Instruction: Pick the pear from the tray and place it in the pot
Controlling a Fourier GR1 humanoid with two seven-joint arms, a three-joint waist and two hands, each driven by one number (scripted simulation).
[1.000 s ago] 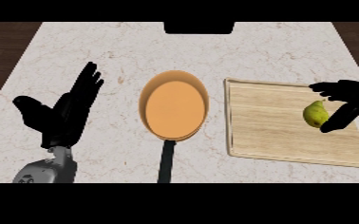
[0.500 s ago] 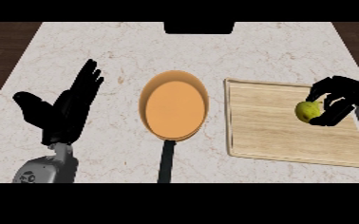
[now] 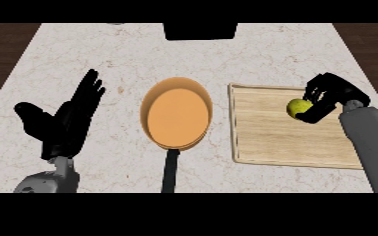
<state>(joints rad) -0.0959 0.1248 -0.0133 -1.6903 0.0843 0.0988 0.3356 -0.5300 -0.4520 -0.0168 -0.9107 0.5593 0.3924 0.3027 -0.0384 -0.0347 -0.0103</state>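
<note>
A yellow-green pear (image 3: 298, 107) sits over the right part of the wooden tray (image 3: 269, 140), and my right hand (image 3: 329, 96) is curled round it from the right and above. The orange pot (image 3: 177, 112) with a black handle (image 3: 170, 170) stands in the middle of the counter, left of the tray. My left hand (image 3: 70, 117) rests open at the lower left, fingers up, well away from the pot.
The marble counter (image 3: 111, 55) stretches behind the pot and tray. A dark object (image 3: 199, 30) sits at the counter's far edge, top centre. Dark wood floor shows past both side edges.
My right hand has closed round the pear and shifted it slightly left and up over the tray. The left hand has stayed where it was.
</note>
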